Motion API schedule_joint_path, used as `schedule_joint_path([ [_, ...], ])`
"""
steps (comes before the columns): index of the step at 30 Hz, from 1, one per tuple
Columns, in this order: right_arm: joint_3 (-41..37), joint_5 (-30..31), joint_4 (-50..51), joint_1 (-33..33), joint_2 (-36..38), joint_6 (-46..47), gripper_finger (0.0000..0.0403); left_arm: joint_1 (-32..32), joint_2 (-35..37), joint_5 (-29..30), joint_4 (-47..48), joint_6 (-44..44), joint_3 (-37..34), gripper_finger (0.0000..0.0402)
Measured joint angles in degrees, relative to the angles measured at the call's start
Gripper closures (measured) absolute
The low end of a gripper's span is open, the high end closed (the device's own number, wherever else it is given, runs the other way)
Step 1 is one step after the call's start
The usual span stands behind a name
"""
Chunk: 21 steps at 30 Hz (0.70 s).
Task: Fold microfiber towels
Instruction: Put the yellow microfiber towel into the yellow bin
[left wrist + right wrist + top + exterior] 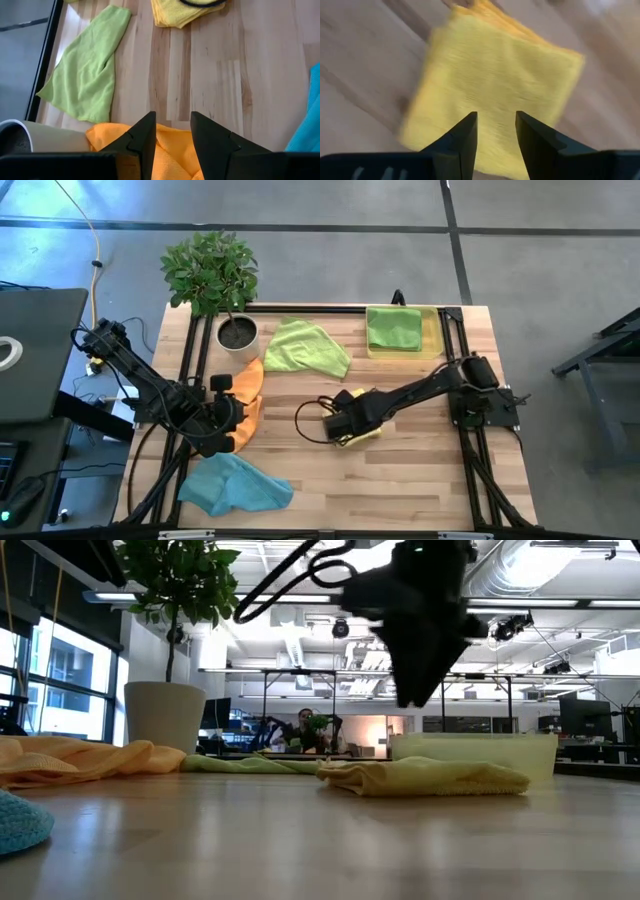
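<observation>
**Yellow towel folded, three still loose on the table**

Over mid-table, right gripper [495, 135] poised just above the yellow towel [355, 432], fingers parted with a clear gap and nothing between them. Yellow towel lying flat beneath, folded into a neat layered square, directly ahead of and below the jaws, apparently not touching them. Looks like a finished fold, freshly let go.

One lime green towel [393, 328] already folded and sitting in the yellow tray [437, 340] at the far right corner. Judged count: two done, with the yellow one not yet in the tray.

Still to go: second lime green towel [305, 348] crumpled beside the potted plant [222, 285], orange towel [248, 395] rumpled on the left, light blue towel [233, 485] bunched near the front edge.

Left gripper [172, 137] hovering over the orange towel, fingers apart, gripping nothing; orange cloth right under the tips, contact impossible to tell.
</observation>
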<state>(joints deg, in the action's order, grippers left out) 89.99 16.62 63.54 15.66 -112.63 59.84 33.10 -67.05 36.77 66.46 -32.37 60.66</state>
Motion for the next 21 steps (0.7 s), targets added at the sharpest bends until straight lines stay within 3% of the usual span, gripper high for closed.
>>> schedule_joint_path([
  [5, -0.02, 2.95, 12.81, 0.0, 1.91, -1.59, 0.0275, 0.0, 0.0, -0.09, -0.12, -1.9, 0.0, 0.0291],
  [8, -2.5, 3.54, 14.71, -0.31, 3.55, -2.55, 0.0275, 0.0, 0.0, -0.08, -0.22, -2.76, 0.0, 0.0291],
  [15, -22.78, 2.78, -1.38, -2.67, 14.13, -0.44, 0.0275, 0.0, -0.02, -0.17, -0.24, -3.03, 0.0, 0.0291],
  [21, -38.03, -1.2, -28.77, -4.26, 24.27, -0.61, 0.0275, -0.05, -0.02, -0.53, -0.24, -4.56, 0.0, 0.0291],
])
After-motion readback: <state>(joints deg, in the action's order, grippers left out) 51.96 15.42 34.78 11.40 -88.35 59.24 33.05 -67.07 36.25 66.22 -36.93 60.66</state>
